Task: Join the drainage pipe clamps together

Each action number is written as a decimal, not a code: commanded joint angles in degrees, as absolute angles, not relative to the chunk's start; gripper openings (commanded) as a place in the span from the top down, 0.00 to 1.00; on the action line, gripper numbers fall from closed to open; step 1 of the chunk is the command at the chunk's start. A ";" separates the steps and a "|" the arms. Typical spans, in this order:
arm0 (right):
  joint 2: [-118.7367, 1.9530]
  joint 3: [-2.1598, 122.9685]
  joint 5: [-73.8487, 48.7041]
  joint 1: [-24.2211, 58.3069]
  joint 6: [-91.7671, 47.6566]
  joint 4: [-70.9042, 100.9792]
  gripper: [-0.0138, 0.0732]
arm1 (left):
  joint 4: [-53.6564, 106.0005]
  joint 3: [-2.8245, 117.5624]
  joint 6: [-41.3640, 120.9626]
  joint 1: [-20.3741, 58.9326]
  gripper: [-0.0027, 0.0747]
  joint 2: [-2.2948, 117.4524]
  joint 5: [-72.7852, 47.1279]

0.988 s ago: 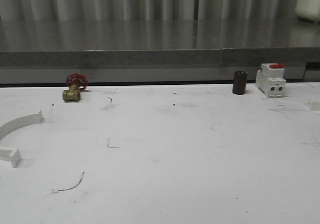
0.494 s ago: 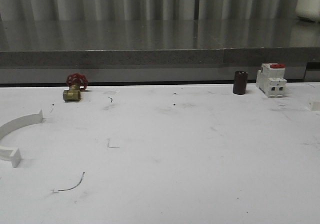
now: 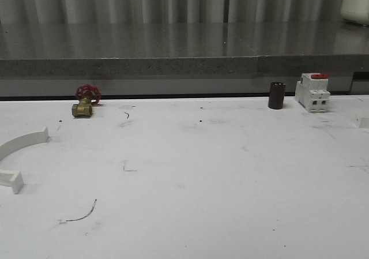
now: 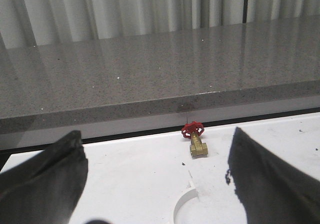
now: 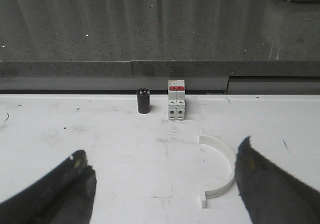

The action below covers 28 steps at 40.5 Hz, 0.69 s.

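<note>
Work has not begun: nothing is picked up. One half-ring (image 3: 20, 143) lies at nine o'clock on the table (image 3: 190, 172); the other half-ring (image 5: 220, 166) lies at three o'clock, near the breaker (image 5: 176, 101). The left gripper (image 4: 155, 184) and right gripper (image 5: 165, 194) are both spread wide, holding nothing. Next, I think, each must go down and grab its half-ring.
</note>
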<state>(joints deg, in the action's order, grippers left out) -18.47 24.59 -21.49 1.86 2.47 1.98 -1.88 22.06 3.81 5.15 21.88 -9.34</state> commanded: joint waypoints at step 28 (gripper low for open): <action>-19.34 26.65 -17.24 1.41 2.39 1.61 0.16 | 0.00 54.41 -3.10 4.99 0.30 73.46 -37.84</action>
<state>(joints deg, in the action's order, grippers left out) -18.47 24.59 -21.49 1.86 2.47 1.98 -0.50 49.92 -1.92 5.15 69.47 -38.04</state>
